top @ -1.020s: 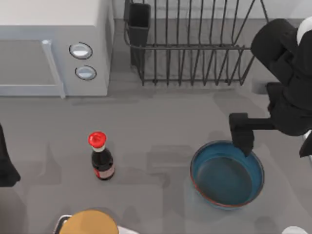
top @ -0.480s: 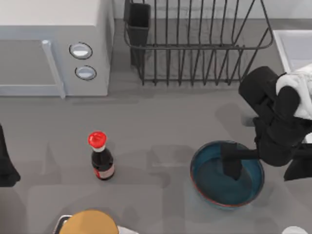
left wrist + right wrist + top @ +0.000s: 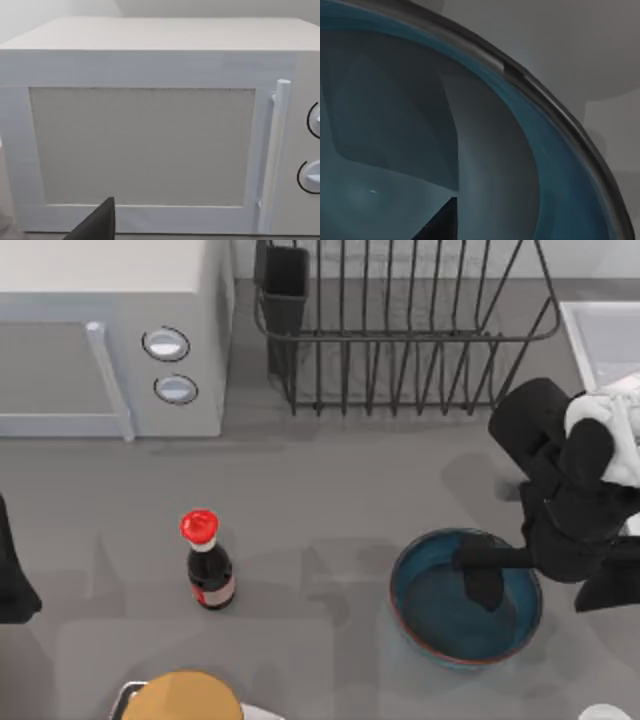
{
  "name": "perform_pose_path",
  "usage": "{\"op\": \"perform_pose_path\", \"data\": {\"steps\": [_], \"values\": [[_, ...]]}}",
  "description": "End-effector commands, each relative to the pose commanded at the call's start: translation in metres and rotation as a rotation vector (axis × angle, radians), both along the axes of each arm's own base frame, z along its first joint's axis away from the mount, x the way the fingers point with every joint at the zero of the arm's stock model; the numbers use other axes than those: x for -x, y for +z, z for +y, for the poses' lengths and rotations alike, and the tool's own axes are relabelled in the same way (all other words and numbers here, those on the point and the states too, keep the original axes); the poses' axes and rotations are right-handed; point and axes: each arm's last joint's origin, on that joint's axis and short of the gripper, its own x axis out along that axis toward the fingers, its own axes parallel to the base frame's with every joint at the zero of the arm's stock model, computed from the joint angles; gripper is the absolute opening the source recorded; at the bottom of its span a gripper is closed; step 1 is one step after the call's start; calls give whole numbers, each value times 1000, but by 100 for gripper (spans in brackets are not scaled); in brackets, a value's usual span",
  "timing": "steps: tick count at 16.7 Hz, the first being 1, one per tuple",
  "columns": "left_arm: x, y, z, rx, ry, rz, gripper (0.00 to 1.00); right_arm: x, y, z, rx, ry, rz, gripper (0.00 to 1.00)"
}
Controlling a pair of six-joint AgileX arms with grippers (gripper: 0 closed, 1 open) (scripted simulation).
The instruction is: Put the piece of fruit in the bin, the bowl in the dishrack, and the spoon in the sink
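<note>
Right jaws hung open astride the bowl's right rim; a shallow rim pinch could slip.

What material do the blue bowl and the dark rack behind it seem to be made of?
The bowl looks like glazed ceramic or glossy plastic: a smooth blue surface with a soft sheen and a thin reddish-brown rim, though the look leaves it open. The dishrack seems to be dark coated metal wire, judging by its thin upright bars. The right gripper hangs open astride the bowl's right rim.
</note>
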Motion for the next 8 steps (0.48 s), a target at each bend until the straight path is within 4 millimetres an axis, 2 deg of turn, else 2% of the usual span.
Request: {"op": "perform_pose_path", "data": {"steps": [8], "values": [[0,0,0,0,0,0,100,0,0,0,0,0,0,10]]}}
